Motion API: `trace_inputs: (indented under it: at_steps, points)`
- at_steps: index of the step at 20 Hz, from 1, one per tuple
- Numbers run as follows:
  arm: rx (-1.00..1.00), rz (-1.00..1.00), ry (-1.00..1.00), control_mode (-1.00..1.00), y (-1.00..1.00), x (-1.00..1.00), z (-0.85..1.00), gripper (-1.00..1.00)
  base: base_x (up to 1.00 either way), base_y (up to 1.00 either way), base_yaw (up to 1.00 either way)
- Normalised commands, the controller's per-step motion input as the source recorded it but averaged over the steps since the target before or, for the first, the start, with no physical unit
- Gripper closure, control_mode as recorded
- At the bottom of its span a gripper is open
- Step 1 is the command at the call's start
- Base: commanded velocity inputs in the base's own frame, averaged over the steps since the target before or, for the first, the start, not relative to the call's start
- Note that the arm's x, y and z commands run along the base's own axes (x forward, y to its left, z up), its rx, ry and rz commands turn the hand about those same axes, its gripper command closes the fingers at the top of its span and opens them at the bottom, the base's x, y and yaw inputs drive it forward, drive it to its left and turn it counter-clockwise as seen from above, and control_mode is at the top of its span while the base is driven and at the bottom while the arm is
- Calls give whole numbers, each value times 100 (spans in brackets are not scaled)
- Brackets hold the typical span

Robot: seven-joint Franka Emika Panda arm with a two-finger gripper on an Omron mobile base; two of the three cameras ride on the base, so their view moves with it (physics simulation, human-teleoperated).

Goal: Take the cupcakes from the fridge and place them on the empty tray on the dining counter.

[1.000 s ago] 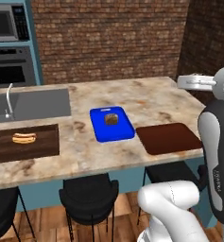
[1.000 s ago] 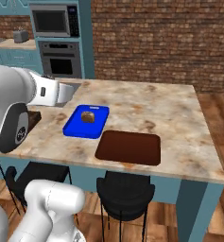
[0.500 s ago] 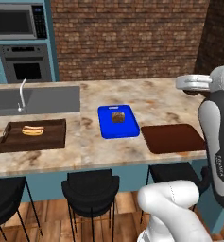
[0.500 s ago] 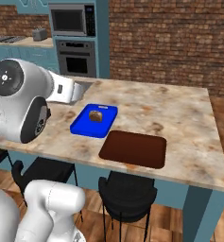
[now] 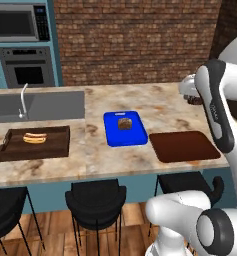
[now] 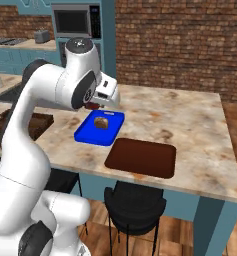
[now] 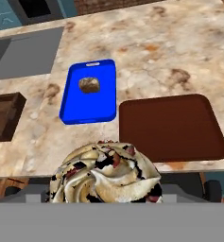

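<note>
Gripper (image 7: 106, 189) is carrying a cupcake (image 7: 105, 172), jaws wide around it, above the dining counter (image 7: 146, 56) edge. Tray (image 7: 172, 126) is lying bare beside the blue board (image 7: 90, 101); best to centre over it, lower upright, then release.

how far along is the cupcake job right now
Partway. A cupcake with swirled frosting sits in the gripper, already out of the fridge and carried above the dining counter. The brown tray is bare, so placing this one is left; the second cupcake is nowhere on the counter.
</note>
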Motion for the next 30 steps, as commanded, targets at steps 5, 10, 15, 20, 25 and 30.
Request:
trace_inputs:
  at_steps: [5,10,15,20,25,30]
  points:
    - [1,0,-6,-100,-7,42,-94,100,0,0,0]
    - [1,0,-10,-100,0,27,-100,100,0,0,0]
    - [0,0,0,-100,-11,35,-81,100,0,0,0]
    - [0,0,5,-100,-32,43,-60,100,0,0,0]
    - [0,0,9,-100,-31,53,-39,100,0,0,0]
    - [0,0,1,-100,-25,43,-38,100,0,0,0]
